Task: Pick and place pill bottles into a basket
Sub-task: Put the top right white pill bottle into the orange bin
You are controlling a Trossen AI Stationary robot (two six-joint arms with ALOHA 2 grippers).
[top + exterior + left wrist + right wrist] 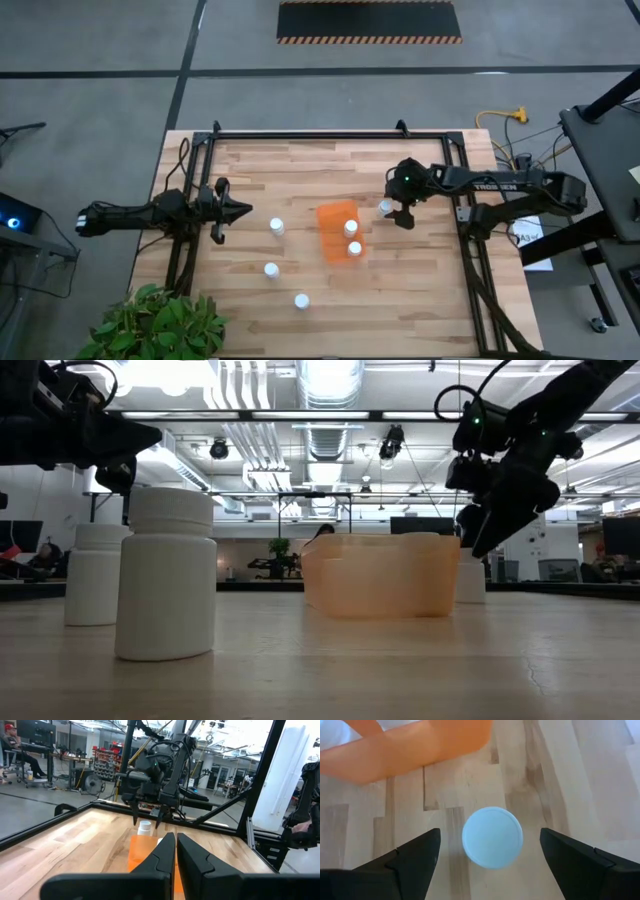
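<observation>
Bottle cap (492, 837) btwn open fingers (410, 857)

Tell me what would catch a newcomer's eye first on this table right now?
Probably the orange basket near the middle of the table, with two pill bottles already inside. Next, the right gripper hanging open directly over a bottle beside the basket, one finger on each side of its cap. Three more bottles stand loose on the left arm's side, where the left gripper waits shut.

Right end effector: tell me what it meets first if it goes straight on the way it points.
The right end effector points down at a slant, open, over a white pill bottle standing beside the orange basket. It would probably meet that bottle's cap first, between the fingers.
</observation>
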